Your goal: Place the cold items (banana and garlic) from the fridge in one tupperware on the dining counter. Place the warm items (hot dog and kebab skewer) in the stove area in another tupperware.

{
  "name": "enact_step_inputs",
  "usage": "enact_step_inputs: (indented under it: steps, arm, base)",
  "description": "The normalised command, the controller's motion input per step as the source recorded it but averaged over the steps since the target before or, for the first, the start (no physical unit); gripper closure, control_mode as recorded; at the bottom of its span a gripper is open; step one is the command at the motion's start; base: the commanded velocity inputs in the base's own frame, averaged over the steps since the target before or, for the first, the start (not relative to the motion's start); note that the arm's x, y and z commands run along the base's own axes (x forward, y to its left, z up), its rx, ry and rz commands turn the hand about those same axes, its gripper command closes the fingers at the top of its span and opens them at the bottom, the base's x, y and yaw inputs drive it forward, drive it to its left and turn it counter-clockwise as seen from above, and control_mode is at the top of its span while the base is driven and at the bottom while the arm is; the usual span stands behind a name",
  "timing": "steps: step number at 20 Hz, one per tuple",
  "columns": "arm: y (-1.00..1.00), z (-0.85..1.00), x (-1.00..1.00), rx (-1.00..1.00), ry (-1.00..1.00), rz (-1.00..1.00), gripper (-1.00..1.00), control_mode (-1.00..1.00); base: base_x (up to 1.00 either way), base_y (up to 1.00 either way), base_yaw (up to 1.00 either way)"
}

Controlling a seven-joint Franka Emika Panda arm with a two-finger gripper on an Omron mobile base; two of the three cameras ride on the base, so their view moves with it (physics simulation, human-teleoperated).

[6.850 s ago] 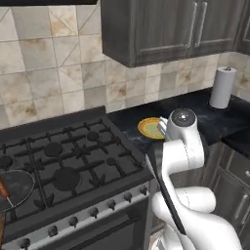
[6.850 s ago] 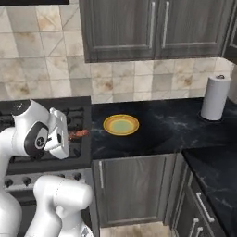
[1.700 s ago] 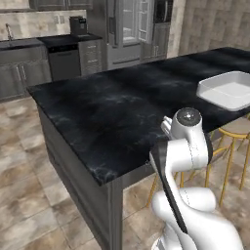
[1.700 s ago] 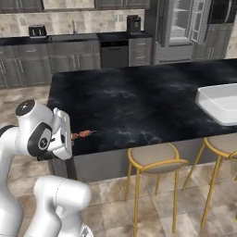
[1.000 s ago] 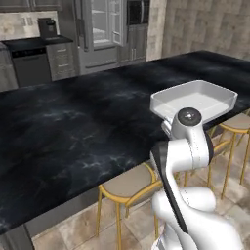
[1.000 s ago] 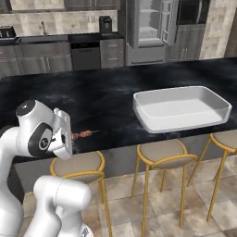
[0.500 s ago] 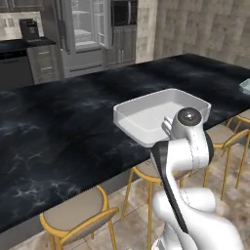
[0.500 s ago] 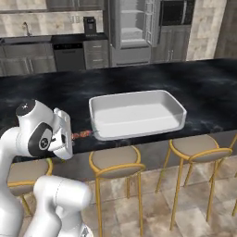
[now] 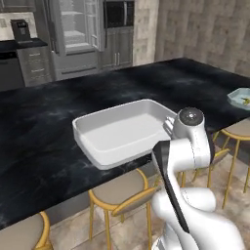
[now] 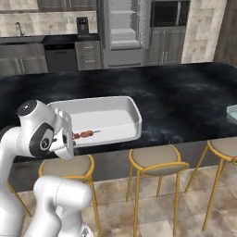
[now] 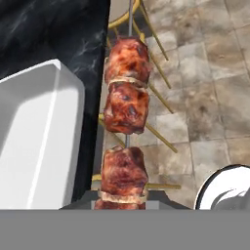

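Observation:
My gripper [image 10: 71, 137] is shut on the kebab skewer [image 10: 86, 134], a thin stick with reddish-brown meat chunks. In the right base view the skewer sticks out level in front of the near rim of a large white tupperware [image 10: 134, 112]. In the hand view the kebab skewer [image 11: 126, 108] hangs over the floor and a stool, just right of the tupperware [image 11: 41, 141]. The tupperware [image 9: 83, 136] stands with nothing in it at the near edge of the black marble dining counter [image 9: 39, 112]. Behind the counter, the fridge [image 10: 122, 28] shows white shelves. The hot dog and the stove area are out of view.
Yellow-legged stools [image 10: 155, 159] line the counter's near side, one just below the skewer [image 11: 122, 19]. A pale container [image 9: 241, 97] with something yellow in it sits at the counter's right end. Grey cabinets and a coffee machine [image 10: 83, 25] stand along the back wall.
The base has driven along the dining counter, so the whole picture shifted and the white tupperware now sits straight ahead. The gripper has stayed shut on the skewer.

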Motion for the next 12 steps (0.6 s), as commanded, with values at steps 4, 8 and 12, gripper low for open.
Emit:
enact_step_inputs:
  steps: [4, 8, 12]
  arm:
    - [0.00, 0.00, 0.00, 0.00, 0.00, 0.00, 1.00, 1.00]
    - [0.00, 0.00, 0.00, 0.00, 0.00, 0.00, 1.00, 1.00]
    - [0.00, 0.00, 0.00, 0.00, 0.00, 0.00, 1.00, 1.00]
  base:
    - [0.71, -0.39, 0.36]
    - [0.77, -0.22, 0.37]
    - [0.79, -0.26, 0.41]
